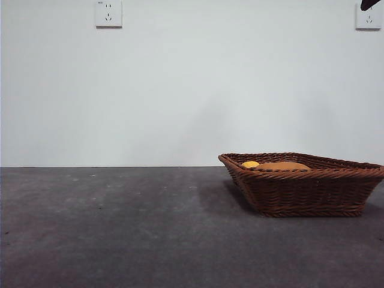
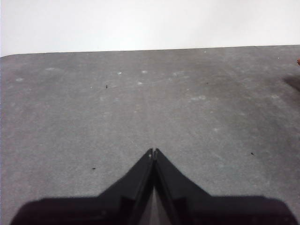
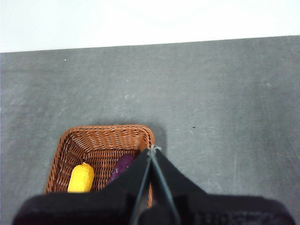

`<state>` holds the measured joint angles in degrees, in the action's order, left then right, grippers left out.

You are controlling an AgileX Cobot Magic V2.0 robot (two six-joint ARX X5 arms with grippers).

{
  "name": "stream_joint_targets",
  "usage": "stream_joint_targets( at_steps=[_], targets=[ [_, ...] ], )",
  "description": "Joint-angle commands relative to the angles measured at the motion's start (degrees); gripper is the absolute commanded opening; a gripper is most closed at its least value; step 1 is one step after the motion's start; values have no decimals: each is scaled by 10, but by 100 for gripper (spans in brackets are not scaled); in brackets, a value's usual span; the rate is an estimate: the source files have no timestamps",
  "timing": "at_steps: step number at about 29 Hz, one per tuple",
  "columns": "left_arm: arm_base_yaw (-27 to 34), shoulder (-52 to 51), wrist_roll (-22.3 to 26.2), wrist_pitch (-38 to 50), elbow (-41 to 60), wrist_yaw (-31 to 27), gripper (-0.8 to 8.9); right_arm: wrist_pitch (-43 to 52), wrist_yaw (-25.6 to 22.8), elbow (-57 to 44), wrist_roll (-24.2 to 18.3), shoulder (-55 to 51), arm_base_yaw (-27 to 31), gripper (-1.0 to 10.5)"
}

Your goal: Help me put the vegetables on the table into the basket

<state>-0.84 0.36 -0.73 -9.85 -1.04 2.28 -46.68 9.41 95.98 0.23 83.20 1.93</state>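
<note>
The brown wicker basket (image 1: 312, 189) stands on the dark grey table (image 1: 120, 228) at the right. Over its rim I see the top of the yellow corn cob (image 1: 250, 164) and the orange-brown potato (image 1: 282, 166). In the right wrist view the basket (image 3: 93, 140) holds the corn cob (image 3: 81, 178) and the purple eggplant (image 3: 123, 165); the potato is hidden there behind the jaws. My right gripper (image 3: 152, 150) is shut and empty, high above the basket. My left gripper (image 2: 153, 152) is shut and empty over bare table. A black arm tip (image 1: 370, 4) shows at the top right corner.
A white wall rises behind the table, with two sockets (image 1: 108, 13) high up. The table's far edge (image 2: 150, 50) shows in the left wrist view.
</note>
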Motion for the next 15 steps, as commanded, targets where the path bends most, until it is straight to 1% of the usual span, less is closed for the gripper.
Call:
stream_joint_targets(
  at_steps=[1,5,6,10,12,15],
  targets=[
    [2,-1,-3,3,6,1,-4,3,0,-1,4,3,0,1],
    [2,-1,-3,3,6,1,-4,5,2,-2,4,4,0,1],
    [2,1,-3,3,6,1,-4,4,-5,-3,4,5,0,1],
    [2,6,-3,4,6,1,-4,7,-58,-22,4,-3,-2,1],
    [2,8,-3,4,6,1,-4,31,-69,-56,4,-18,-7,1],
    [2,9,-3,4,6,1,-4,115,-69,-161,4,-78,-33,1]
  ],
)
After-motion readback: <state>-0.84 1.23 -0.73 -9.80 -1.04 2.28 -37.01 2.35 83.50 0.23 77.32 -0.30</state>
